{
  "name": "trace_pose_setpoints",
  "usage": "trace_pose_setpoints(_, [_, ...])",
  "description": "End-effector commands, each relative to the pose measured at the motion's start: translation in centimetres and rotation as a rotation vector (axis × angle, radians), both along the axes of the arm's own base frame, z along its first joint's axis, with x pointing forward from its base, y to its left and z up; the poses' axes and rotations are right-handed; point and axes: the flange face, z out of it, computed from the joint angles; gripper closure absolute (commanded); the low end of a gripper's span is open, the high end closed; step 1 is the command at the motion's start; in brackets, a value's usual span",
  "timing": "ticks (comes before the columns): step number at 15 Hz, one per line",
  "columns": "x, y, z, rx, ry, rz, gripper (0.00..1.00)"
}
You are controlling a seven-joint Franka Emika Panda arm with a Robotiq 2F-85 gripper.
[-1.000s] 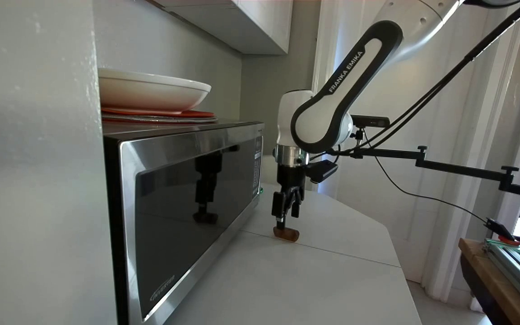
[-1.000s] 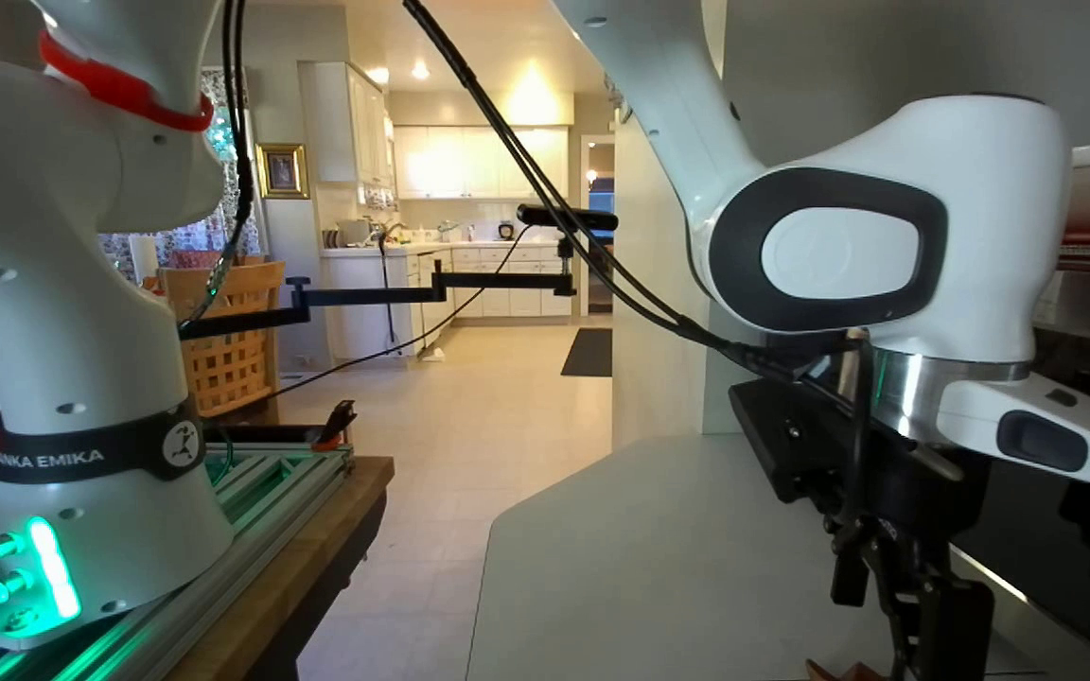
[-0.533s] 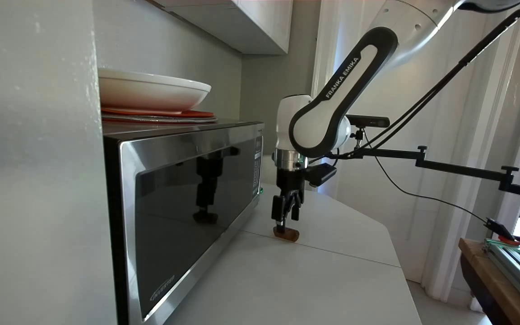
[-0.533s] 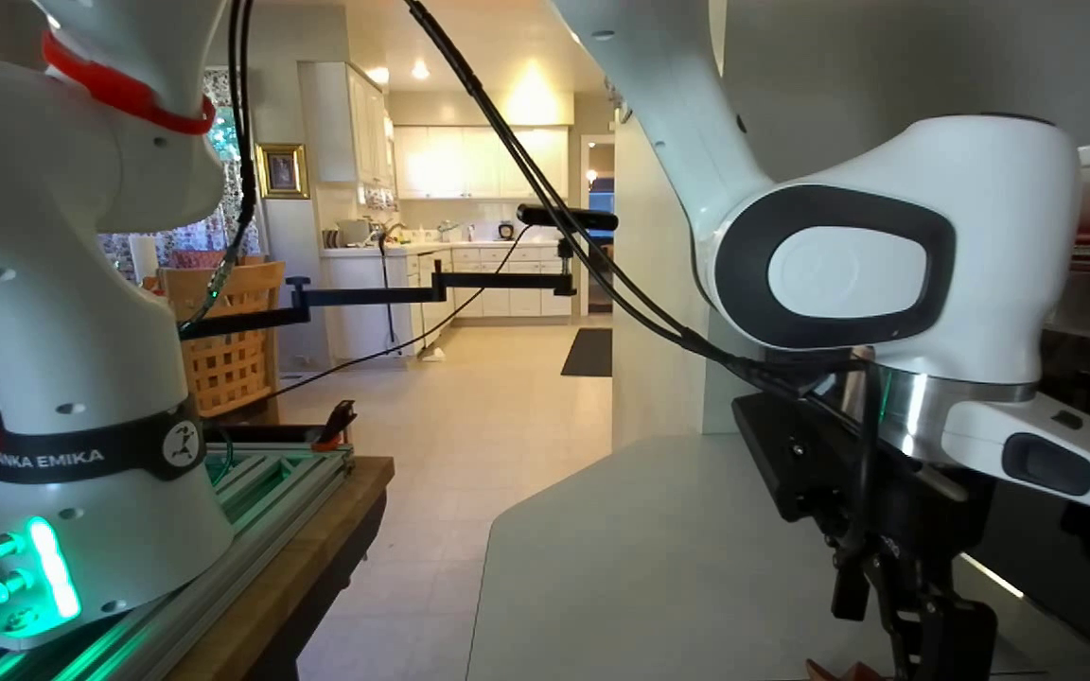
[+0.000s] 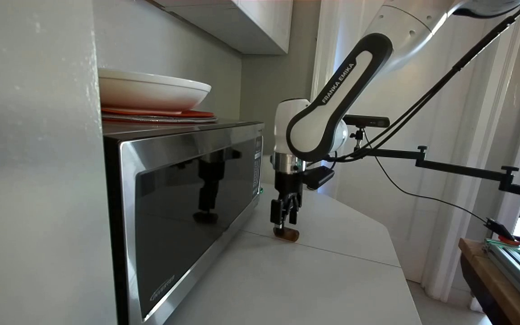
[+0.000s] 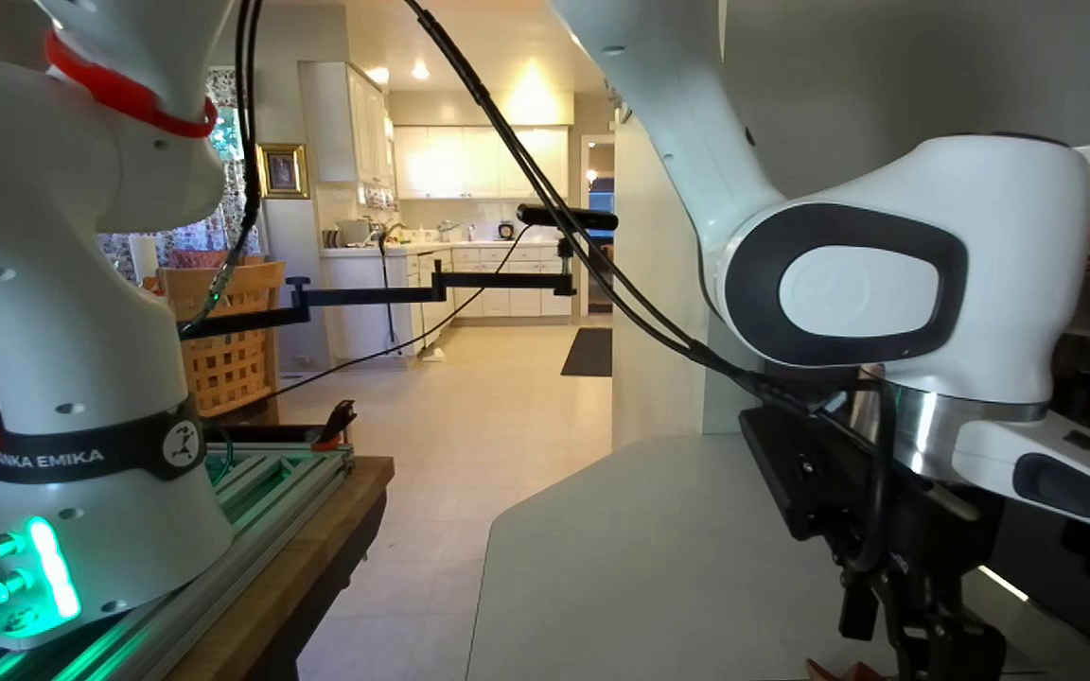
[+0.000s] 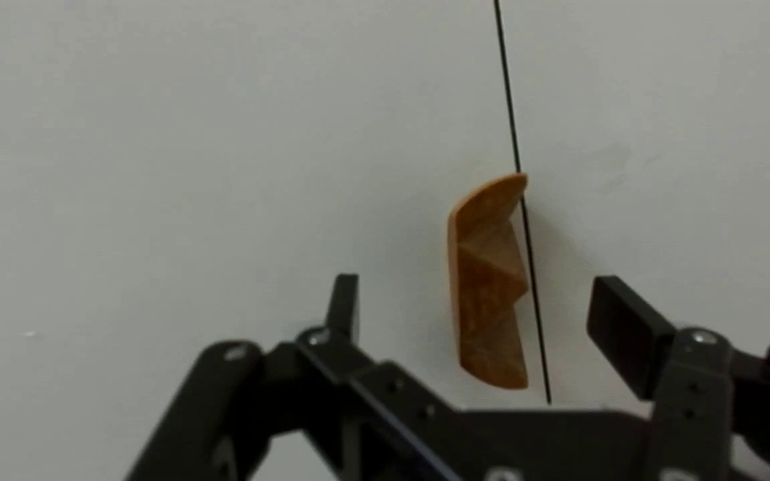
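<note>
The notched brown block (image 7: 488, 287) lies ungrasped along the seam (image 7: 509, 100) of the white countertop (image 7: 158, 167), between the widely parted fingers (image 7: 629, 337) of your gripper (image 7: 475, 294), so that your alignment appears largely done and the pinch not yet made, with the microwave (image 5: 174, 225) standing near in an exterior view.

Table (image 5: 309, 280): one block (image 7: 488, 287) lies on it below the gripper (image 7: 478, 321), in the wrist view between the fingers (image 7: 629, 334) and just left of a seam (image 7: 506, 80), its far end overlapping that seam. Microwave (image 5: 174, 225): stands left of the block in an exterior view, with a flat stack (image 5: 197, 115) on its top, a bowl (image 5: 154, 90) on the stack, and a cupboard (image 5: 242, 27) higher and farther back. Bench (image 6: 290, 577): stands left of the table in an exterior view, the floor (image 6: 450, 454) between them, and bears the arm's base (image 6: 91, 558).
</note>
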Motion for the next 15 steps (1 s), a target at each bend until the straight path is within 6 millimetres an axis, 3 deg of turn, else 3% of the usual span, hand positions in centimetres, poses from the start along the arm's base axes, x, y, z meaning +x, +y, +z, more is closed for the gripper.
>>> trace_pose_setpoints(1, [0.6, -0.2, -0.3, 0.015, 0.009, 0.003, 0.42])
trace_pose_setpoints(8, [0.6, -0.3, -0.4, 0.014, 0.012, 0.000, 0.96])
trace_pose_setpoints(15, [0.3, 0.3, 0.7, -0.031, -0.017, 0.009, 0.93])
